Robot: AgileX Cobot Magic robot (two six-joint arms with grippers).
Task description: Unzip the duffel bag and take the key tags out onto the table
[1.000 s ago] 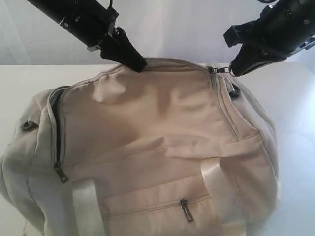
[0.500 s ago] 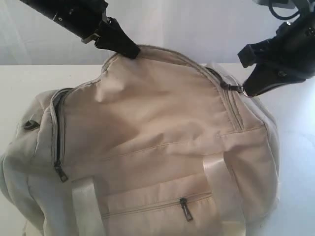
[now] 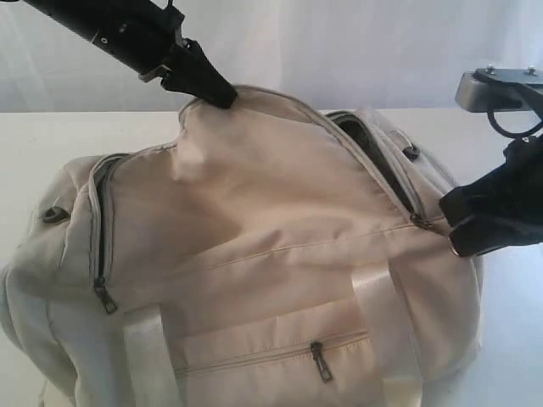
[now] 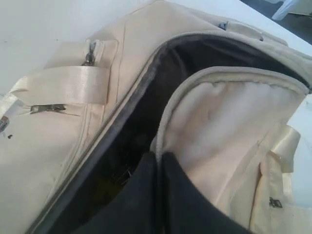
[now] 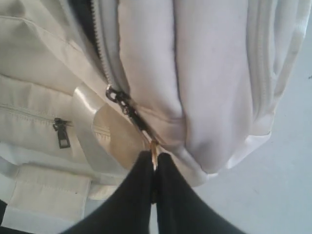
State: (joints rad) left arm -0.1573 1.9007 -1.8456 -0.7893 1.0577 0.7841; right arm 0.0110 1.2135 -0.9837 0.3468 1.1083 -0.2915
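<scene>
Lower on the duffel bag (image 3: 280,220) now, my right gripper (image 5: 154,158) clamps the zipper pull (image 5: 153,147); left gripper (image 4: 158,158) pinches the flap (image 4: 229,122). Murky lining (image 4: 141,117) beyond.

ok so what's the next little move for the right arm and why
Probably let go of the zipper pull and back away from the duffel bag. The right jaws are shut on it, the left jaws hold the flap edge up, and the dark-lined opening ends at the pull, which looks far enough down for reaching in.
</scene>
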